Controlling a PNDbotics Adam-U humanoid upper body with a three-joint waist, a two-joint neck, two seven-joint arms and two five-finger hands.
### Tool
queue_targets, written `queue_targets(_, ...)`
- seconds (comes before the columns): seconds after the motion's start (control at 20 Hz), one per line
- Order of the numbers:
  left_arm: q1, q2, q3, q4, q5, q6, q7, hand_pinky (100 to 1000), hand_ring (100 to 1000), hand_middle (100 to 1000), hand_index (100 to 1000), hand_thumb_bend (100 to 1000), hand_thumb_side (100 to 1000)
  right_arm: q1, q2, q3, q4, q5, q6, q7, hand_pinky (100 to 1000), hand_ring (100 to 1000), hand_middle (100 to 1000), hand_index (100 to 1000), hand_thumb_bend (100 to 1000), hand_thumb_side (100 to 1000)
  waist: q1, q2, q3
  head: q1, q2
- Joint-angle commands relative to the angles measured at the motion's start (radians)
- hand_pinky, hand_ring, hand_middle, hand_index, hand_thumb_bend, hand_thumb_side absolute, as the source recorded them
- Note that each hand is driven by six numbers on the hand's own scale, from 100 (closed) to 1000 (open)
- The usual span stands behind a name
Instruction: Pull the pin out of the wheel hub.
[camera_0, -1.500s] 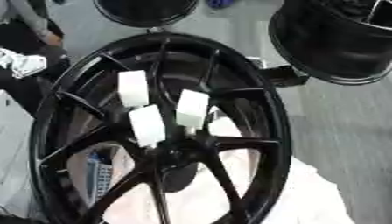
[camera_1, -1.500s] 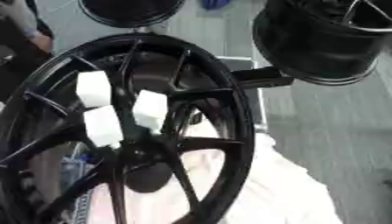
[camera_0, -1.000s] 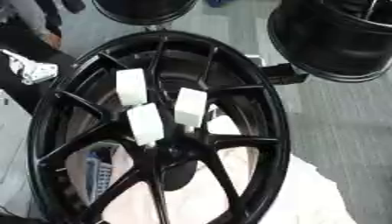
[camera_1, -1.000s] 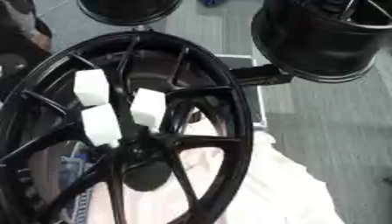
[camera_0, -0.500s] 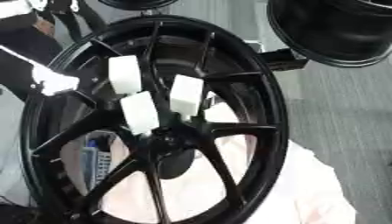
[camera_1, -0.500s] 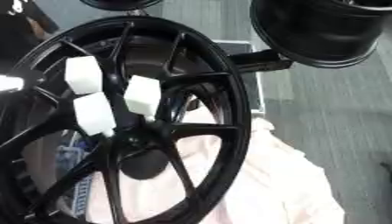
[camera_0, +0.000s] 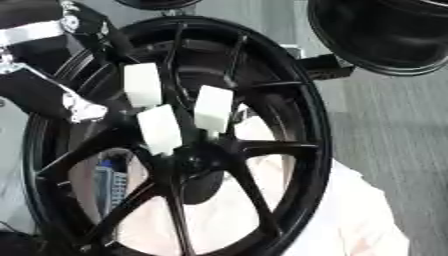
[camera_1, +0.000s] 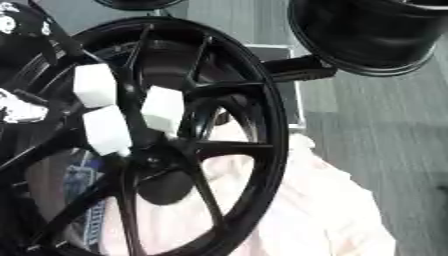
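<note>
At centre of large black spoked alloy wheel (camera_0: 262, 150), three white block-shaped pins (camera_0: 160, 128) stand in hub, none out yet. Left hand (camera_0: 66, 102) at upper left rim, apart from pins; finger state cannot tell. Pull not begun.

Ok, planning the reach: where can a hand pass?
Free: grey floor right of the wheel, below the second rim. Crowded: hub, under three white blocks, left arm alongside.

three white pins (camera_0: 161, 128) crowded at hub (camera_0: 194, 161), spokes (camera_0: 273, 148) flanking
</note>
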Motion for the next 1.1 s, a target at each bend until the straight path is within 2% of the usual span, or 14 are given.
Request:
queue_targets(0.05, -0.03, 0.006, -0.005, -0.01, -0.03, 0.043, 0.001, 789, 672, 723, 829, 496, 328, -0.003, -0.012, -0.004, -0.012, -0.007, 0.002, 0.001, 591, 625, 577, 657, 100, 468, 0.003, -0.014, -0.003, -0.002, -0.017)
queue_targets(0.5, -0.058, -0.02, -0.02, -0.01, -0.084, 0.102, -0.007, 796, 689, 737, 832, 492, 318, -0.008, -0.002, -0.004, -0.012, -0.016, 0.002, 0.0, 590, 624, 576, 656, 100, 465, 0.007, -0.005, -0.008, -0.001, -0.031)
queue_targets(1.1, -0.071, -0.04, -0.025, -0.01, -0.082, 0.133, -0.035, 771, 668, 703, 817, 490, 289, -0.023, 0.014, -0.003, -0.012, -0.028, 0.0, -0.008, 590, 624, 576, 655, 100, 460, 0.011, 0.021, -0.014, 0.012, -0.044)
